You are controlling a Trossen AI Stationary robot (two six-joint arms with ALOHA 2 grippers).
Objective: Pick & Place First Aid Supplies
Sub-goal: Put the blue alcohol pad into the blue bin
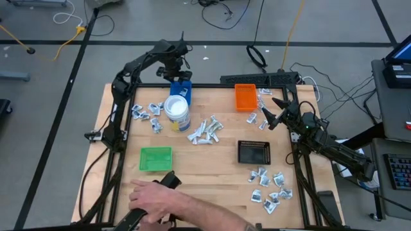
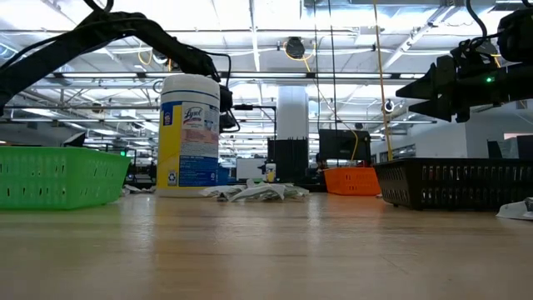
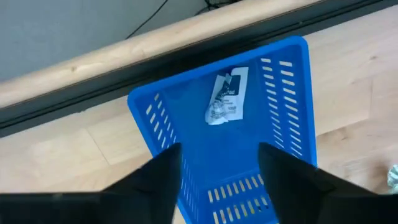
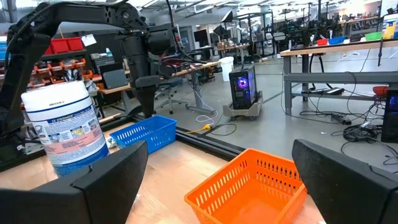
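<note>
Left gripper (image 3: 217, 177), fingers released, hovers over the blue tray (image 3: 186, 118) at the table's far edge; 1 packet (image 3: 225, 98) lies inside. Packets are likely light, crinkly; pinch mid-body. Right gripper (image 1: 275, 113) spread wide.

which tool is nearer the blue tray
Left. The left tool hangs open right over the blue tray; the right tool is across the table beside the orange tray.
</note>
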